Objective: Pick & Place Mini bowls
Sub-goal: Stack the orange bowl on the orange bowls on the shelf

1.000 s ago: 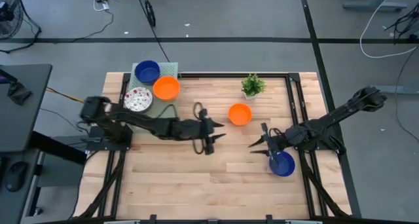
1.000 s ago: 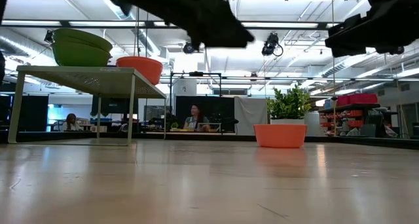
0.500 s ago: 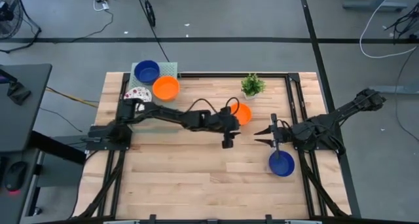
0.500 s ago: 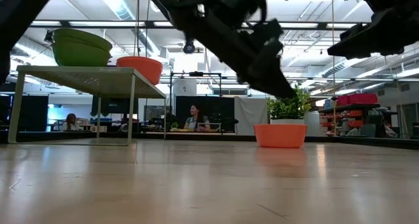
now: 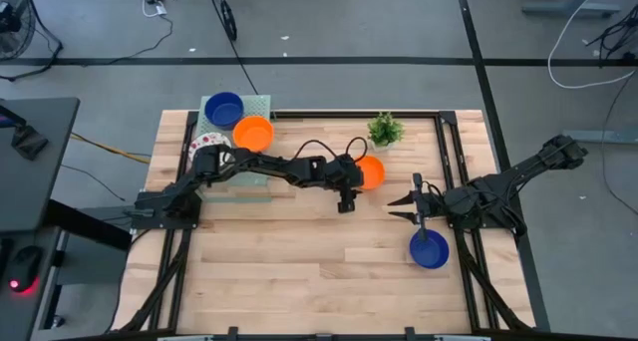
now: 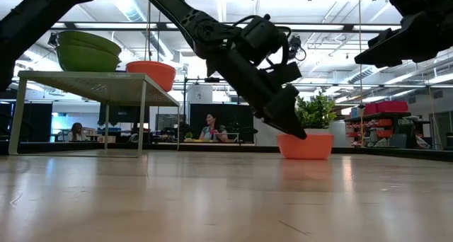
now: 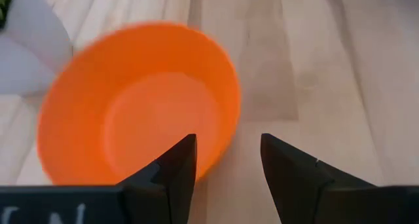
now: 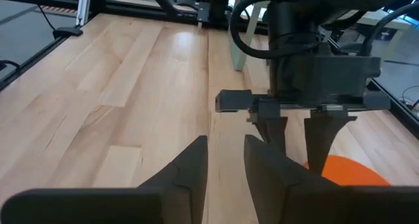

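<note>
1. The left claw (image 5: 346, 203) reaches far across the bench (image 5: 299, 271) and hangs just beside the loose orange bowl (image 5: 368, 172), on its near rim.
2. In the left wrist view the fingers (image 7: 175, 164) stand apart at a moderate width, holding nothing. The bowl's rim (image 7: 222, 126) lies close to the gap between them, with the bowl body off to one side.
3. The coming move likely turns on this: the rim wall must sit between the two fingers, one inside the bowl and one outside. Whether it does yet I cannot tell; the low view shows the claw tip low, at the bowl's side (image 6: 306, 146).
4. The bowl is round, so it has no long axis; only the rim's line through the gap matters.
5. The right claw (image 5: 407, 206) waits near the blue bowl (image 5: 429, 249), narrow and empty. The left arm is nearer the orange bowl.
6. Other bowls sit on the rack (image 5: 261, 104) at the bench's far left corner: blue (image 5: 223, 109), orange (image 5: 253, 134), speckled (image 5: 204, 143).
</note>
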{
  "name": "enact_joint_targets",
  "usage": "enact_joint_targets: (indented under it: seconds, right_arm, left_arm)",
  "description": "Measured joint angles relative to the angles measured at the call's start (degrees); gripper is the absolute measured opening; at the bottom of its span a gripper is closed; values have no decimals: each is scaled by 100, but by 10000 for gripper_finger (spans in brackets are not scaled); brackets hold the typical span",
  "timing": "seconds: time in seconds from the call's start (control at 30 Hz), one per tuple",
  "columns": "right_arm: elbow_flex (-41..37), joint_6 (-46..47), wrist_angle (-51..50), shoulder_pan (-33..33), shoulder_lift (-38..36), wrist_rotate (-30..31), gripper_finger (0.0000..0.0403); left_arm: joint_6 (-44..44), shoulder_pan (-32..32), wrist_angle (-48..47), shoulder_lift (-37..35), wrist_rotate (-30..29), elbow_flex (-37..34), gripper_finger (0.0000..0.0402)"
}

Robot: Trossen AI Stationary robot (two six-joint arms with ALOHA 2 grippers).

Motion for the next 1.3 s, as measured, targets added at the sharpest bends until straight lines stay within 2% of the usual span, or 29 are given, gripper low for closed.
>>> enact_joint_targets:
  seconds: [0.2,0.43,0.6,0.8,0.93,1.17,1.3]
  right_arm:
    - [0,15,-5,0,2,0,102]
    - [0,15,-7,0,2,0,102]
    - [0,15,-11,0,2,-1,102]
    - [0,15,-33,0,2,-2,102]
    - [0,15,-41,0,4,-2,102]
    - [0,22,-71,0,4,-2,102]
    - [0,107,-94,2,7,-5,102]
  left_arm:
    - [6,-2,-60,0,-17,-2,150]
    - [51,-2,-264,0,-18,-4,72]
    - [398,-73,-228,-5,-108,-4,14]
    - [401,-402,-675,-109,-572,173,9]
    - [232,-674,-1633,-366,-1114,584,6]
    - [-405,-1080,-4153,-862,-2274,1817,5]
    - [-1146,-1056,-5762,-1208,-2847,2363,6]
